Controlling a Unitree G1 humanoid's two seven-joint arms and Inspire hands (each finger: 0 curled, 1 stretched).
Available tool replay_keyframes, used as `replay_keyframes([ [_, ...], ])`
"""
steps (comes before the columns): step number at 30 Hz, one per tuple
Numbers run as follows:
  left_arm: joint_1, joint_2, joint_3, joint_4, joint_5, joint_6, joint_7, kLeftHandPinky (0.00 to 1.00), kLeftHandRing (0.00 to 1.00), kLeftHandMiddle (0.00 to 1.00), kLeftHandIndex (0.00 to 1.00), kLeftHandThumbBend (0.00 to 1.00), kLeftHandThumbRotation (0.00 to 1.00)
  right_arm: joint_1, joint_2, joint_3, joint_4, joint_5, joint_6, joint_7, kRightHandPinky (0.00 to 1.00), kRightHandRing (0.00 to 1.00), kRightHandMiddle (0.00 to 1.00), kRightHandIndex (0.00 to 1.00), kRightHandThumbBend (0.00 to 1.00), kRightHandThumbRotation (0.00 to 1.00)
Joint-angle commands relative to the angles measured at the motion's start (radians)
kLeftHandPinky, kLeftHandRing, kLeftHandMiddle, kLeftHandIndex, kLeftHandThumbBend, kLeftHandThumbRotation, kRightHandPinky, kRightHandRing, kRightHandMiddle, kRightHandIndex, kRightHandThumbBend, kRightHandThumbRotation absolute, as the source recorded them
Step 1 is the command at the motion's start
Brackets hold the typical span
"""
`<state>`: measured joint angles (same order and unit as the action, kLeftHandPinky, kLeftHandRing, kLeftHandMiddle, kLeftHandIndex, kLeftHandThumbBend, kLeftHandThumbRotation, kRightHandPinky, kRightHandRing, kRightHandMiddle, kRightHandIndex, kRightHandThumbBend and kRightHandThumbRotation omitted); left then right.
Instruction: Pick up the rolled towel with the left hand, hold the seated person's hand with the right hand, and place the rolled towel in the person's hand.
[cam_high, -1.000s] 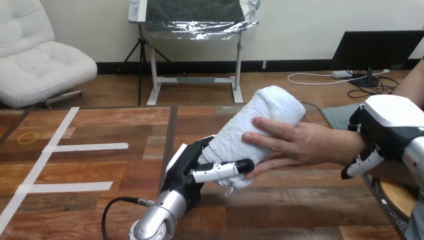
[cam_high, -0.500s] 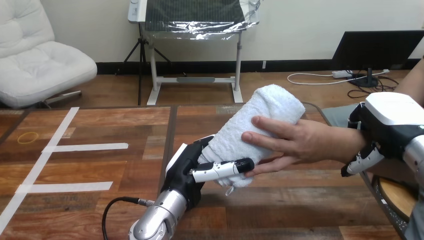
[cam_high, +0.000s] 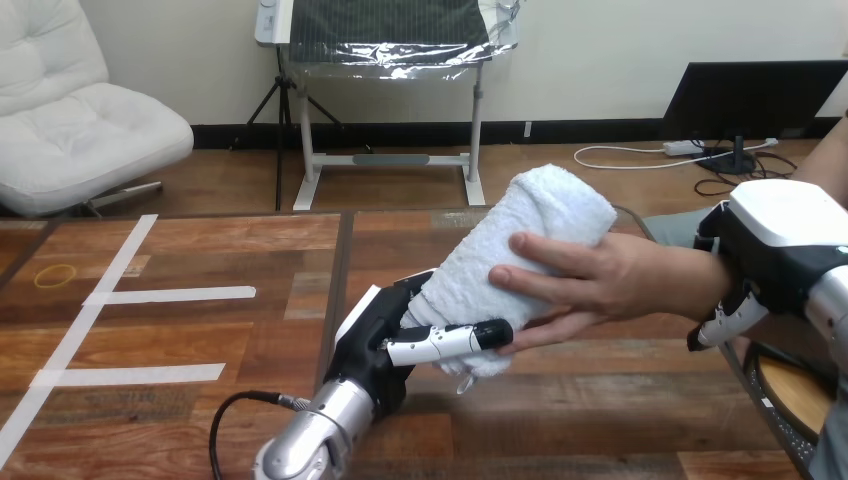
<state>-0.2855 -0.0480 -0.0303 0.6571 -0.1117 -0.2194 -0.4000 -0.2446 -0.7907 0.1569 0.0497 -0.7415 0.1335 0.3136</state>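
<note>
A white rolled towel (cam_high: 520, 235) slants up over the middle of the wooden table (cam_high: 200, 330). My left hand (cam_high: 372, 340) is around its lower end, one finger (cam_high: 447, 340) lying across the front. The person's hand (cam_high: 600, 280) reaches in from the right with fingers over the towel's middle and thumb beneath it, so both hands are on it. At the right edge my right hand (cam_high: 775, 240) sits over the person's wrist, its fingers (cam_high: 725, 320) curled under it.
White tape strips (cam_high: 170, 294) and a small yellow ring (cam_high: 55, 274) lie on the table's left part. The table's right edge runs just beside my right hand, with a round wooden stool (cam_high: 795, 395) below it.
The towel, the person's hand and my right hand have shifted very slightly to the right. Both my hands are starting to open.
</note>
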Motion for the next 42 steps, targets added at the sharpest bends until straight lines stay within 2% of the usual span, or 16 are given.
replay_keyframes([
  [1,-0.072,0.002,-0.078,-0.028,0.034,-0.041,-0.097,0.63,0.68,0.71,0.80,0.62,0.31,-0.003,0.007,-0.010,-0.056,0.011,0.015,0.026,0.66,0.77,0.81,0.80,0.86,0.00],
  [8,-0.074,0.021,-0.081,-0.019,0.052,-0.064,-0.119,0.81,0.85,0.86,0.95,0.70,0.48,0.011,0.005,-0.017,-0.102,0.006,0.034,0.053,0.82,0.90,0.90,0.87,0.87,0.00],
  [15,-0.072,0.031,-0.077,-0.013,0.062,-0.084,-0.131,0.90,0.93,0.92,0.99,0.75,0.56,0.027,0.003,-0.024,-0.140,-0.002,0.041,0.066,0.87,0.94,0.94,0.89,0.87,0.01],
  [29,-0.066,0.050,-0.070,-0.007,0.059,-0.110,-0.137,0.93,0.96,0.96,1.00,0.74,0.60,0.062,0.007,-0.041,-0.221,-0.005,0.063,0.074,0.88,0.96,0.95,0.89,0.90,0.00],
  [42,-0.050,0.050,-0.053,-0.019,0.044,-0.135,-0.115,0.93,0.95,0.96,1.00,0.83,0.67,0.093,0.018,-0.059,-0.291,0.000,0.073,0.059,0.86,0.96,0.95,0.88,0.92,0.00],
])
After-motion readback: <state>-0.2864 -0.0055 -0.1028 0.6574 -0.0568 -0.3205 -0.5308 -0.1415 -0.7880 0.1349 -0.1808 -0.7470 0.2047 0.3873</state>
